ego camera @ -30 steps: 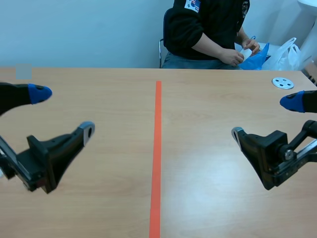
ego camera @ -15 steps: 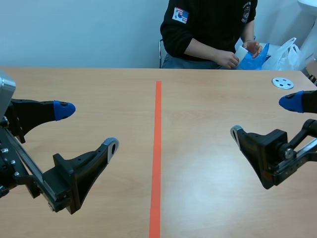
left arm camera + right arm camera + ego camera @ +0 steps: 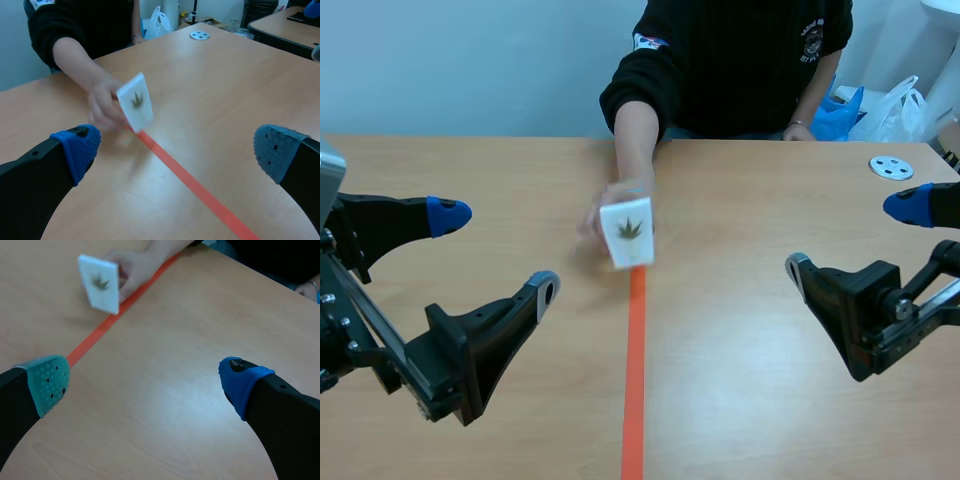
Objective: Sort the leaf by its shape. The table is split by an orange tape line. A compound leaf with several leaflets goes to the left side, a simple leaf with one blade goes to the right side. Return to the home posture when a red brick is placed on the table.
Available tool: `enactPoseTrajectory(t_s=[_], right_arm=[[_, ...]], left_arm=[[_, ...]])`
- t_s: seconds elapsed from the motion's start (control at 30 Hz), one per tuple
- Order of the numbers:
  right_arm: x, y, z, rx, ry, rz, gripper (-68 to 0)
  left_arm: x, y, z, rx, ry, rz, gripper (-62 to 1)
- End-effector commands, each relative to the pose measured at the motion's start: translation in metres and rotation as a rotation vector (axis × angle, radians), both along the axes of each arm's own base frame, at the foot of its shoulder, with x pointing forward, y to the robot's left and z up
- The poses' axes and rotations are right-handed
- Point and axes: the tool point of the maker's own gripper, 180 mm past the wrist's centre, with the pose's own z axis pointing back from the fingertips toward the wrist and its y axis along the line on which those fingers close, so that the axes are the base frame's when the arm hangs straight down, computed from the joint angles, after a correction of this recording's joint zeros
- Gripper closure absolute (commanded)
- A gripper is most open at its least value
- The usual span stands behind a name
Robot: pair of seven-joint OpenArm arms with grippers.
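Jaws apart on left gripper (image 3: pixel 498 252), right gripper (image 3: pixel 849 237); leaf card (image 3: pixel 626 232) in hand (image 3: pixel 603 213), ahead, between them

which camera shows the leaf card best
The scene view: the card faces the camera near the tape line's far end, held in a person's hand, and the leaf's pointed lobes show. The left wrist view shows it tilted and blurred; the right wrist view shows it small, its leaf a smudge.
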Motion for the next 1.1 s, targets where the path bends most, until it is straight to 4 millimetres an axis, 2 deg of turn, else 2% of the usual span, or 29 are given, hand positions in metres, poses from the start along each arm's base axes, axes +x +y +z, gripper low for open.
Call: enactPoseTrajectory(t_s=[0.0, 0.73, 0.87, 1.07], right_arm=[[0.004, -0.002, 0.008, 0.002, -0.031, 0.0, -61.7], [0.004, -0.002, 0.007, -0.009, -0.032, 0.0, -61.7], [0.004, -0.002, 0.007, -0.009, -0.032, 0.0, -61.7], [0.004, -0.002, 0.007, -0.009, -0.032, 0.0, -61.7]], left_arm=[[0.0, -0.002, 0.009, -0.024, -0.022, -0.003, -62.3], [0.002, -0.001, 0.006, -0.015, -0.019, -0.003, -62.3], [0.014, 0.009, -0.011, 0.021, -0.002, 0.006, -62.3], [0.043, 0.018, -0.058, 0.038, 0.061, 0.021, -62.3]])
